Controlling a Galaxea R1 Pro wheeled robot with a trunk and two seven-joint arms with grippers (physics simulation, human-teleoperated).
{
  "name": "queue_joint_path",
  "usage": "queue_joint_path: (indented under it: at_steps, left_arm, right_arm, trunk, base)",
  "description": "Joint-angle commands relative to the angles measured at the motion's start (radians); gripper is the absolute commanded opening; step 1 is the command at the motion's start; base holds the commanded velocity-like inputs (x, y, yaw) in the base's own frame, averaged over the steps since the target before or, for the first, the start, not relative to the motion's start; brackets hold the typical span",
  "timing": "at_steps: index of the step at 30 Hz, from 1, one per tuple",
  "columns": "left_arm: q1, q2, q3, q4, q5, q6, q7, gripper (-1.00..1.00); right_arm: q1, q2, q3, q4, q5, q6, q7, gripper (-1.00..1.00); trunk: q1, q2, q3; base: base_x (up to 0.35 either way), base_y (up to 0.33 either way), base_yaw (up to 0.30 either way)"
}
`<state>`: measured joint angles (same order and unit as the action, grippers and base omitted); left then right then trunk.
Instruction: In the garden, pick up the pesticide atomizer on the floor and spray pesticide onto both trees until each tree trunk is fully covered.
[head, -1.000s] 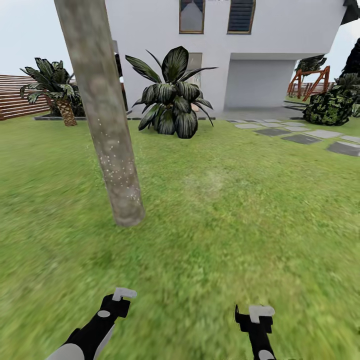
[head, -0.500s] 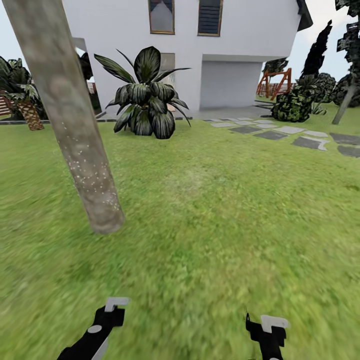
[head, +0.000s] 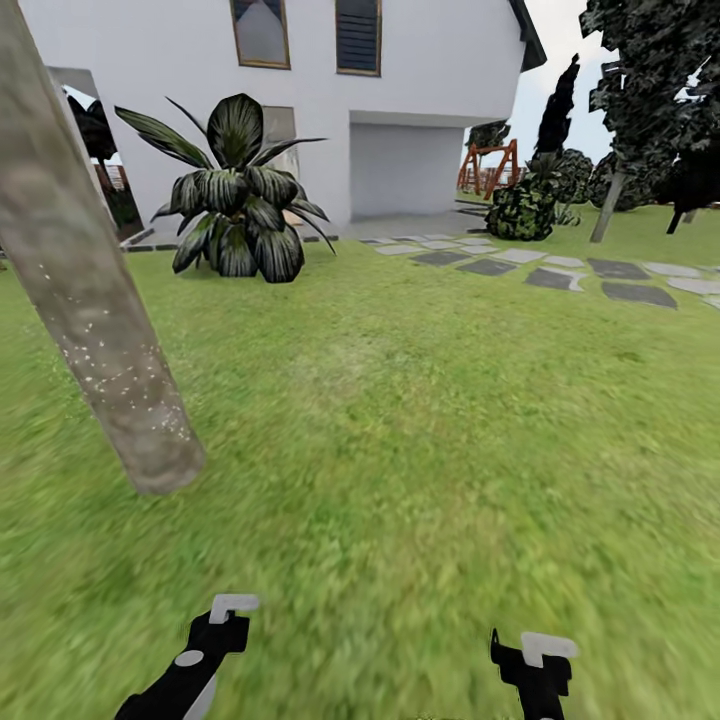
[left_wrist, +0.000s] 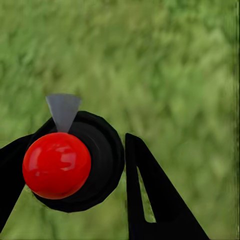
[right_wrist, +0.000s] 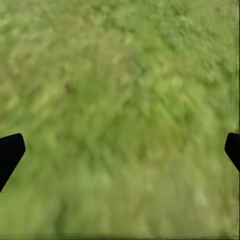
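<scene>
A thick pale grey-beige tree trunk (head: 100, 330) leans at the left of the head view, dotted with white specks on its lower part. A second tree (head: 655, 80) with dark foliage stands far off at the right, beyond the stepping stones. My left gripper (head: 232, 607) hangs low over the grass floor (head: 400, 450). In the left wrist view that gripper (left_wrist: 90, 131) is shut on a round black body with a red ball and a grey cone, which I take to be the pesticide atomizer (left_wrist: 102, 150) seen end-on. My right gripper (head: 522, 645) (right_wrist: 120, 150) is open over bare grass.
A white house (head: 430, 80) stands behind a large striped-leaf plant (head: 235, 200). Grey stepping stones (head: 560, 275) run off to the right past a dark bush (head: 520, 210) and a wooden swing frame (head: 490, 165). Open lawn lies ahead and to the right.
The camera has swung to the right, so the near trunk, plant and house slide left in the picture and the far tree comes in at the right. Both grippers keep their states.
</scene>
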<state>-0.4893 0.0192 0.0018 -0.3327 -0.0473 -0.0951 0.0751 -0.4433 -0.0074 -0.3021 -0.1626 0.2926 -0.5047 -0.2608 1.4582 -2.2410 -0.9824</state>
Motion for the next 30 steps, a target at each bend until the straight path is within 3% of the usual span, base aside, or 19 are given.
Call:
queue_joint_path:
  at_steps: [1,9,30]
  left_arm:
    - [0.0,0.0,0.0,0.0,0.0,0.0,0.0,-1.0]
    - [0.003,0.002,-0.002,0.001,-0.002,-0.003,-0.003,-1.0]
    - [0.003,0.001,-0.005,0.0,-0.003,-0.002,-0.002,-1.0]
  right_arm:
    - [0.0,0.0,0.0,0.0,0.0,0.0,0.0,1.0]
    - [0.0,0.001,0.0,0.0,0.0,0.0,0.0,1.0]
    - [0.0,0.001,0.001,0.002,0.0,0.0,0.0,1.0]
  trunk:
    - [0.0,0.0,0.001]
    - [0.0,0.0,0.005]
    - [0.0,0.0,0.006]
  base:
    - [0.0,0.0,-0.3]
    - [-0.01,-0.041,-0.3]
    - [-0.003,-0.268,-0.3]
